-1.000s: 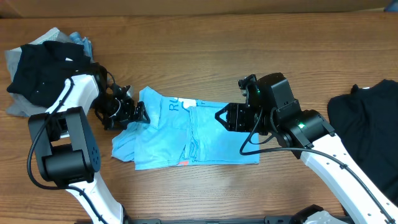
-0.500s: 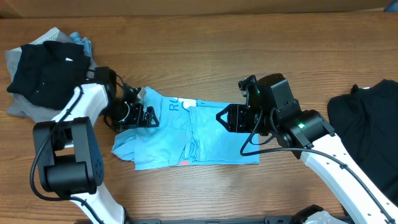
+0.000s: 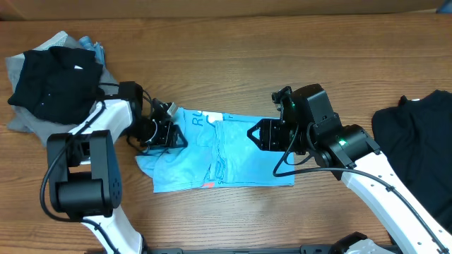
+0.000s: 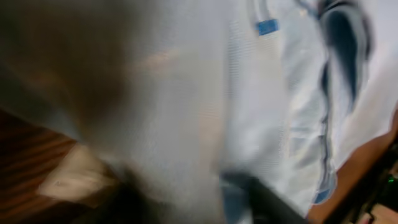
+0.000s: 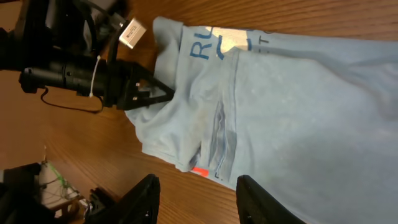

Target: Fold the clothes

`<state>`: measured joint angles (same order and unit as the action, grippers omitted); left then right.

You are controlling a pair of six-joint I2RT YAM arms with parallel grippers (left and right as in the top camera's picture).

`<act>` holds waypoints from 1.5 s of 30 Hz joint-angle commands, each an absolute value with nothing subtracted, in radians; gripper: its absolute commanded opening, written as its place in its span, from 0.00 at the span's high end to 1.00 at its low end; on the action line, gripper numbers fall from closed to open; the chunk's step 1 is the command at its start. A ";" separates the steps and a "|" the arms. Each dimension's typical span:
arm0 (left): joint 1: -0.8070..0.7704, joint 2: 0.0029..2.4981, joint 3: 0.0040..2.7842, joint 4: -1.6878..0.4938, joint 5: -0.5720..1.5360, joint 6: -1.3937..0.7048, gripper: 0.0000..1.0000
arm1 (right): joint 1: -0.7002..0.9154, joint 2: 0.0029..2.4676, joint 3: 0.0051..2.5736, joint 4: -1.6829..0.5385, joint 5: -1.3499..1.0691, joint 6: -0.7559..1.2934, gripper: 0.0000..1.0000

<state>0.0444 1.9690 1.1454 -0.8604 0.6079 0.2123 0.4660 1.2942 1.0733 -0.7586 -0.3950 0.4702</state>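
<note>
The T-shirt (image 3: 233, 159) looks soft and limp; take it by the edges. Left gripper (image 3: 178, 137) jaws are closing on its edge, and right gripper (image 3: 251, 134) jaws stand apart.

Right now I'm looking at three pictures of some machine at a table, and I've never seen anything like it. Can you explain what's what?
These are two robot arms at a wooden table, each ending in a two-finger tool. One picture looks down from above. The other two come from cameras on the wrists; the left one is blurred, with cloth filling it. A light blue T-shirt lies partly folded in the middle. A black garment lies at the right edge, and a pile of black and grey clothes lies at the far left. The left tool is closing on the T-shirt's left edge. The right tool hovers over the shirt, fingers apart, holding nothing I can see.
</note>
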 commanded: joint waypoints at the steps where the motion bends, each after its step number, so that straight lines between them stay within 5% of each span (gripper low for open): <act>1: 0.019 2.055 1.084 -0.870 0.577 0.220 0.71 | 0.463 1.275 1.081 -0.770 -0.353 0.463 0.57; 3: 0.027 2.053 1.087 -0.884 0.586 0.219 0.87 | 0.462 1.273 1.081 -0.779 -0.336 0.463 0.57; 6: 0.046 2.047 1.098 -0.913 0.606 0.194 0.96 | 0.458 1.264 1.081 -0.791 -0.302 0.463 0.57; 18: 0.255 1.792 1.297 -1.222 0.593 0.172 0.96 | 0.327 1.161 1.081 -0.810 -0.263 0.463 0.55; 24: 0.228 1.630 1.390 -1.234 0.530 0.055 0.94 | 0.279 1.150 1.081 -0.818 -0.263 0.463 0.55; 37: -0.105 1.631 1.362 -1.102 0.328 -0.226 0.80 | 0.279 1.150 1.081 -0.844 -0.263 0.463 0.55; 42: -0.211 1.679 1.362 -1.050 0.299 -0.273 0.52 | 0.279 1.150 1.081 -0.869 -0.263 0.463 0.55; 45: -0.250 1.703 1.362 -1.040 0.298 -0.276 0.45 | 0.279 1.150 1.081 -0.882 -0.263 0.463 0.55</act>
